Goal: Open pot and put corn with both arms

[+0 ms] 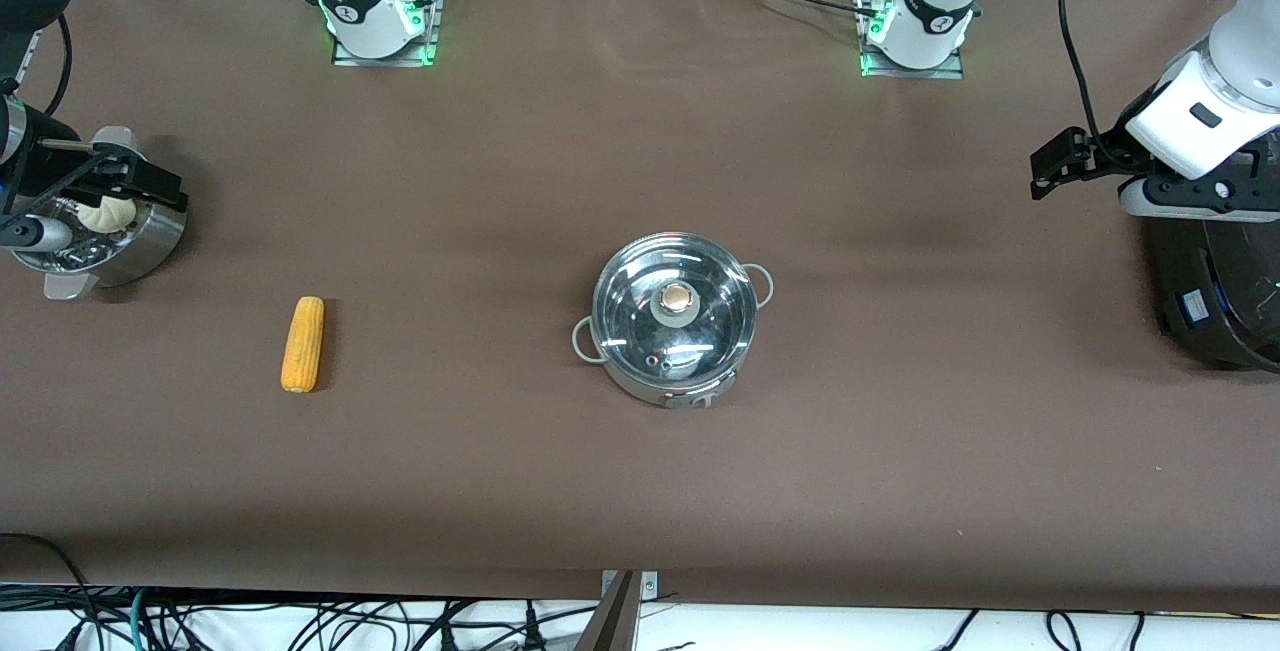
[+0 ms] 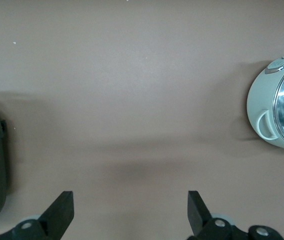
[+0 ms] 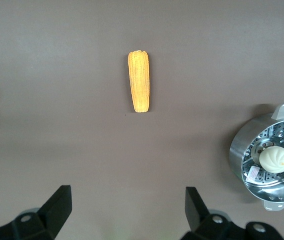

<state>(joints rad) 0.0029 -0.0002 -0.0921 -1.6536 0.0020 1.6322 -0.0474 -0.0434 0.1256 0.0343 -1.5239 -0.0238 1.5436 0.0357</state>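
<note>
Shiny round stainless-steel pot (image 1: 672, 331) with glass lid (image 1: 673, 316) in place, at the centre of the brown worktop (image 1: 640, 451). Yellow-orange corn cob (image 1: 302, 343) lies well apart, toward the right arm's end, with bare worktop between. Right end effector (image 3: 126, 212), fingers spread, hangs high beside the perforated steel steamer basket (image 1: 110, 241) holding a white bun (image 1: 107, 215). Left end effector (image 2: 130, 212), fingers spread, hangs beside the black cooker (image 1: 1215, 291)
</note>
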